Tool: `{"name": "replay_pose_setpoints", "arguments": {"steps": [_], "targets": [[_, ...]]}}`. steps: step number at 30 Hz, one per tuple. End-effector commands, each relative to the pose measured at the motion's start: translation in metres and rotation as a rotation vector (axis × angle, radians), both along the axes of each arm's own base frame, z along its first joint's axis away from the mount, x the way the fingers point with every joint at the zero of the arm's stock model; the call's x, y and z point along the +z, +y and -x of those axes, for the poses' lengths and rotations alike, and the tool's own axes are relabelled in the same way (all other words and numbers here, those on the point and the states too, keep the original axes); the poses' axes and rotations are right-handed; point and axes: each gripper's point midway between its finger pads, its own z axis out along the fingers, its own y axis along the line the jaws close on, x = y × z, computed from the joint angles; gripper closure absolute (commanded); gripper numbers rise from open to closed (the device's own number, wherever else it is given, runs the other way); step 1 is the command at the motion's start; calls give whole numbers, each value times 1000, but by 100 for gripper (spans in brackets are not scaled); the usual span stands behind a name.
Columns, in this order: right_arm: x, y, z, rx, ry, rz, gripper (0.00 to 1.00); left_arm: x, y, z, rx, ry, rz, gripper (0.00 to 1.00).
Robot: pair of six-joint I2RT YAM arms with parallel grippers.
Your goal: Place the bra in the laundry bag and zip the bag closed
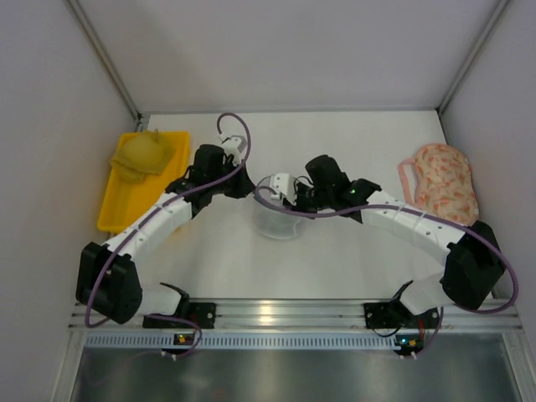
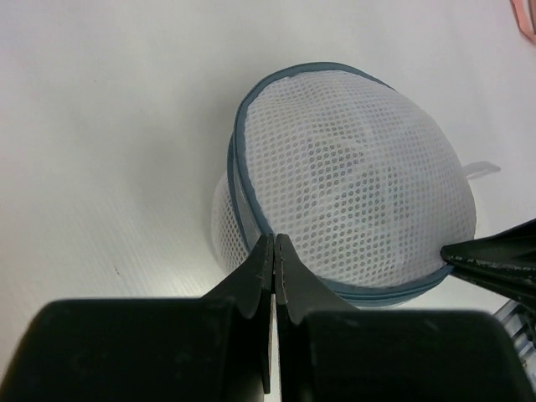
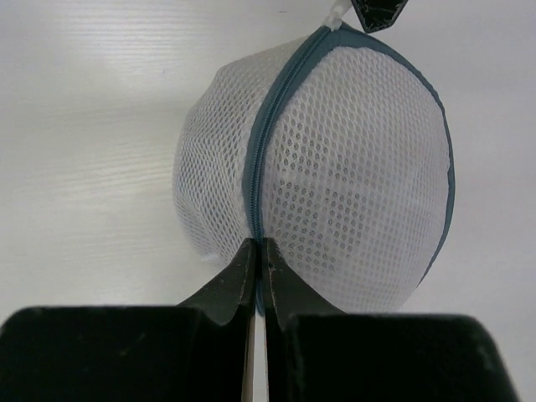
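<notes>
Laundry bag (image 2: 360, 167), left gripper (image 2: 274, 251), right gripper (image 3: 257, 254) — both pinching its rim

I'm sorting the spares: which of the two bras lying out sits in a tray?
The mustard-yellow fabric bra, at far left, lying in the yellow plastic tray. The pink floral-patterned bra lies on the bare white table at far right.

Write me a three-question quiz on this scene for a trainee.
1. Fill in: the left gripper and right gripper are both shut on the zipper ____ of the laundry bag.
2. True or false: the mustard bra lies in the yellow tray.
3. Where is the pink floral bra? A) on the table, robot's right; B) in the tray; C) inside the bag.
Key: 1 rim; 2 true; 3 A.
</notes>
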Motion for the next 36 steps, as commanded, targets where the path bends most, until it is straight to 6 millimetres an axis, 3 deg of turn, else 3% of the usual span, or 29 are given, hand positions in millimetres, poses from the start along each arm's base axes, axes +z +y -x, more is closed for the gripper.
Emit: {"name": "replay_pose_setpoints", "arguments": {"steps": [1,4,5,6,10,15,18,24,29,32,35,36], "targets": [[7,-22,-1,40,-66,35,100,42,7,-15,-27,-178,-34,100],[2,-33,-15,12,-123,84,99,48,0,-9,-56,-165,11,100],[2,-35,-19,2,-114,106,93,51,-6,-5,-78,-153,41,100],[5,-34,-19,-1,-95,102,81,57,-9,-4,-62,-133,78,100],[35,-24,-21,-43,-80,-7,50,66,-25,2,-52,-66,168,100],[59,-7,-21,-127,-30,-117,44,68,-34,2,-2,16,241,100],[67,6,-16,-147,12,-165,43,65,-34,0,21,34,247,100],[60,44,-9,-141,97,-207,43,60,-39,1,21,63,256,100],[55,64,-18,-133,90,-209,45,64,-41,5,11,63,268,100],[50,72,-25,-135,98,-199,53,63,-41,5,12,65,268,100],[45,73,-30,-147,88,-186,74,62,-41,5,7,61,260,100],[44,72,-32,-152,78,-182,88,62,-39,4,11,53,253,100]]}}
